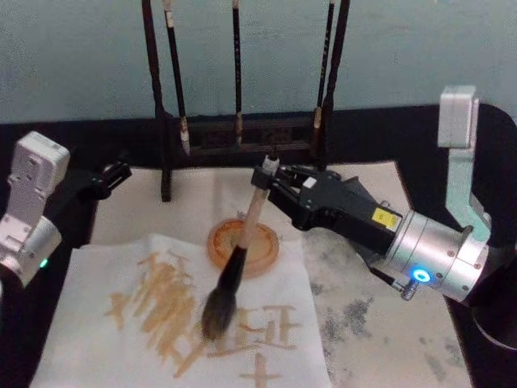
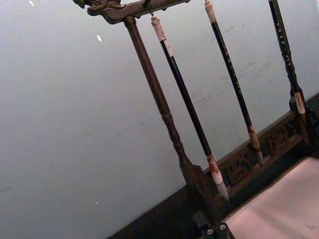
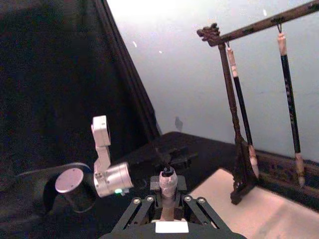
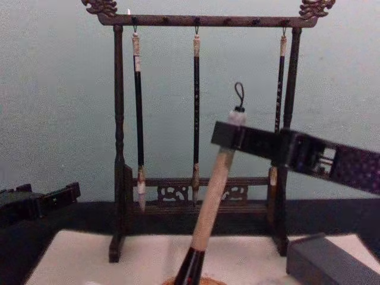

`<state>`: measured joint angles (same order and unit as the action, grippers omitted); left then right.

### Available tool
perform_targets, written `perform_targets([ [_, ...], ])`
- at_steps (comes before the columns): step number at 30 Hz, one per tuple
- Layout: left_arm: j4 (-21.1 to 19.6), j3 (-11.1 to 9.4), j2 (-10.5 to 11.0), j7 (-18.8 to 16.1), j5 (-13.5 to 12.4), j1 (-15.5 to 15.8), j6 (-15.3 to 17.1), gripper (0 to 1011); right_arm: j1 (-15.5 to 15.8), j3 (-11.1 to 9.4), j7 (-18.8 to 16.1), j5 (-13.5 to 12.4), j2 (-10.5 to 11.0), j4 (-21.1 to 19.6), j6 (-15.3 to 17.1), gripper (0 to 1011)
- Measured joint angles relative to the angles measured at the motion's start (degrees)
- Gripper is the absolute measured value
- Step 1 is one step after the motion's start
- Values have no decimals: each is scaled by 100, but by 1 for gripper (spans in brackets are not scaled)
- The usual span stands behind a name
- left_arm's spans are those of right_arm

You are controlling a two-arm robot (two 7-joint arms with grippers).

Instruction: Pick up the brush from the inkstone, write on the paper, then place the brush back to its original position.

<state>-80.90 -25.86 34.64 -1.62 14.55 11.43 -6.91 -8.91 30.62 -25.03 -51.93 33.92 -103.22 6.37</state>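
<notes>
Paper (image 1: 89, 283): spread at my 7 o'clock, brown strokes across it, bare margin along its 9 o'clock edge.
Right gripper (image 1: 266, 179): reaching in from 4 o'clock, pinching the brush (image 1: 250, 222) near its cord end.
Left gripper (image 1: 111, 176): parked at 9 o'clock.
Brush: tilted, bristles above the paper.
Inkstone (image 1: 266, 246): round, orange, at the paper's 12 o'clock edge, under the handle.

The paper (image 1: 97, 323) is spread front left on the desk (image 1: 420, 133); the inkstone (image 1: 266, 246) is set at its far edge, the brush rack (image 1: 218, 136) behind. The brush (image 1: 249, 226) is held slanted over both.
</notes>
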Motion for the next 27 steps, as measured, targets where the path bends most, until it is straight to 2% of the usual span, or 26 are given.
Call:
perform_targets([
  [11, 0, 0, 0, 0, -1, 0, 0, 1002, -4, -3, 2, 168, 9, 177, 32, 172],
  [27, 0, 0, 0, 0, 0, 0, 0, 1002, 85, -330, 42, 207, 133, 252, -30, 172],
])
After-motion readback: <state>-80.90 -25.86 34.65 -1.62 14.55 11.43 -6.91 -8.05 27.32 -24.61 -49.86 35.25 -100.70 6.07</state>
